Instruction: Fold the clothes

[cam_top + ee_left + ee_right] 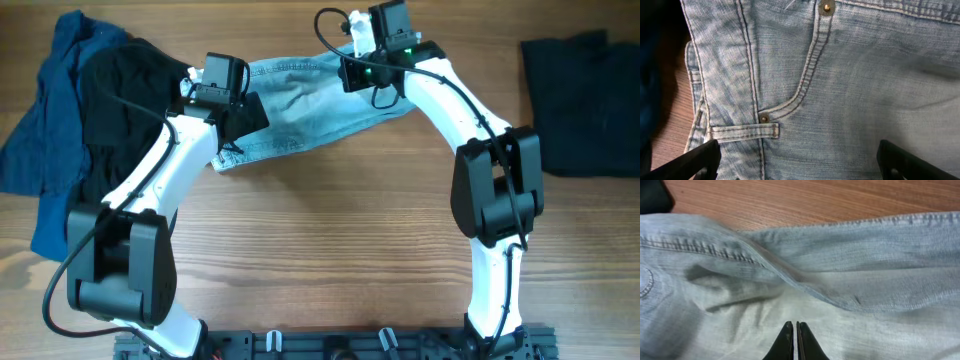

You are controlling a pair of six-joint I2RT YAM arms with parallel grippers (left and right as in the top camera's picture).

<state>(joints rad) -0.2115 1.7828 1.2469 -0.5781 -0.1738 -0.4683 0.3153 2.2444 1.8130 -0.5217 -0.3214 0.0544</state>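
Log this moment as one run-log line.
left end effector: open over denim shorts | right end effector: shut over shorts | shorts: lying on table

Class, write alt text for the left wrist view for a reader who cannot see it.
Pale-blue denim shorts fill the frame, showing a curved pocket seam with brass rivets. The left end effector hangs open above them, fingers at the bottom corners.

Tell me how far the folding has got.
Done: one dark garment lies folded at right. In hand: denim shorts lie rumpled under both arms, left jaws open, right jaws shut. Left: the shorts, plus black garment and blue garment heaped at left.
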